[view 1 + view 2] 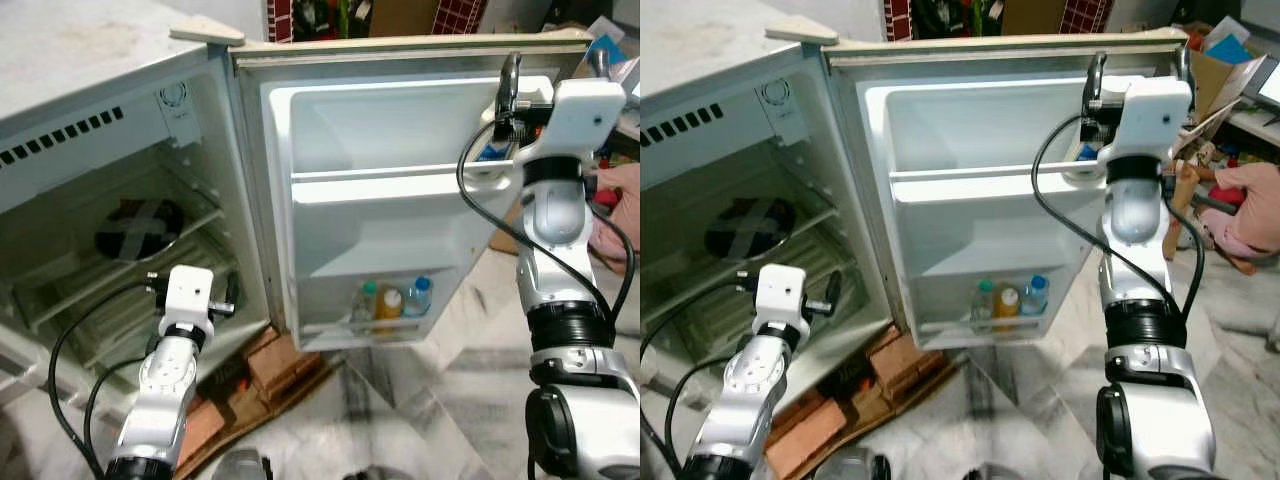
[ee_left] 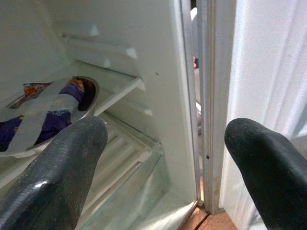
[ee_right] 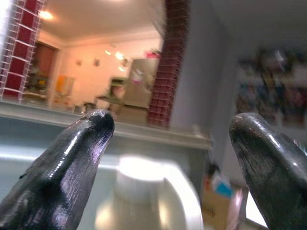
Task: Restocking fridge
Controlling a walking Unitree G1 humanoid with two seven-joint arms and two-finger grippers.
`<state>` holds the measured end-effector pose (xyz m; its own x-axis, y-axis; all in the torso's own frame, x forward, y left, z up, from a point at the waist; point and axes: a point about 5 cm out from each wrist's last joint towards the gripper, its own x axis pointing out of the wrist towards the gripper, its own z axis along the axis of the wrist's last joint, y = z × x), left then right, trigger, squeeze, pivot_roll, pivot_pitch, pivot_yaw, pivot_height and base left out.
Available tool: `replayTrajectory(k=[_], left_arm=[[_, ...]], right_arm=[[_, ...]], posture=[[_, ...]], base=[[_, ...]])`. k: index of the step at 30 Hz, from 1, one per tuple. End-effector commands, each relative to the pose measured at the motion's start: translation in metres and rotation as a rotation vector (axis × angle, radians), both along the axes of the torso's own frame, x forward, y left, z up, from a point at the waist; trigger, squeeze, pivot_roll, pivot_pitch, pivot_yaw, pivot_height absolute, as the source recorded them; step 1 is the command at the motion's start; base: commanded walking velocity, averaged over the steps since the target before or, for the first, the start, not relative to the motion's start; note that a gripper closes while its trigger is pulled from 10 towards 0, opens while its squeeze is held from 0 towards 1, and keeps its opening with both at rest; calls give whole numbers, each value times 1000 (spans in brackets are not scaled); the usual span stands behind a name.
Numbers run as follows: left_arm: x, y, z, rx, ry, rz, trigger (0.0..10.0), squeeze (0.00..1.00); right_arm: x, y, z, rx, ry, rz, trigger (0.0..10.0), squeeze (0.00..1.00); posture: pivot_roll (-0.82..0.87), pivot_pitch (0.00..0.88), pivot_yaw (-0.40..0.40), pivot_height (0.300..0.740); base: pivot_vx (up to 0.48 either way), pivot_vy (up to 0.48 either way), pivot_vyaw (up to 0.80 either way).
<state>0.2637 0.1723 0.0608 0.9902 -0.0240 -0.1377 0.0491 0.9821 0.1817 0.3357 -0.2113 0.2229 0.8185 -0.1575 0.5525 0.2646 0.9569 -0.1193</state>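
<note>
Fridge (image 1: 120, 120) standing open, door (image 1: 400, 200) swung wide. Three bottles (image 1: 390, 300) sitting in bottom door shelf. R gripper (image 1: 512, 85) hovering at top door shelf, fingers spread w/ a white jug (image 3: 144, 196) (blurred, cap between the tips) just below. L gripper (image 2: 163, 158) hanging low by the fridge opening near the hinge, fingers spread, holding nothing. Taped plate (image 1: 138, 226) resting on an inner shelf.

Bricks (image 1: 285, 368) lie on the floor under the open door, on a sheet of cardboard (image 1: 245, 420). A person in pink (image 1: 1245, 215) sits at the right, near a cardboard box (image 1: 1220, 62).
</note>
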Motion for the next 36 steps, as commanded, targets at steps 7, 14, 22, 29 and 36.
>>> replayTrajectory(k=[7,14,22,29,36], left_arm=[[1,-3,4,0,-17,-5,10000,0],[1,-2,3,0,-13,0,10000,0],[1,-3,2,-2,-9,2,10000,0],[3,-3,1,1,-8,-2,10000,0],[2,-4,0,0,-1,-4,10000,0]], right_arm=[[-27,21,-69,102,246,43,10000,855],[-35,20,-113,221,479,23,10000,0],[-34,29,-110,208,481,105,10000,0],[-32,35,-107,225,472,144,10000,0],[-31,41,-101,191,450,196,10000,0]], posture=[[76,44,-17,740],[77,43,-23,740],[72,41,-24,740],[71,43,-22,740],[69,48,-21,740]], base=[[0,-391,0],[0,-480,0],[0,-480,623],[0,-480,798],[0,-480,776]])
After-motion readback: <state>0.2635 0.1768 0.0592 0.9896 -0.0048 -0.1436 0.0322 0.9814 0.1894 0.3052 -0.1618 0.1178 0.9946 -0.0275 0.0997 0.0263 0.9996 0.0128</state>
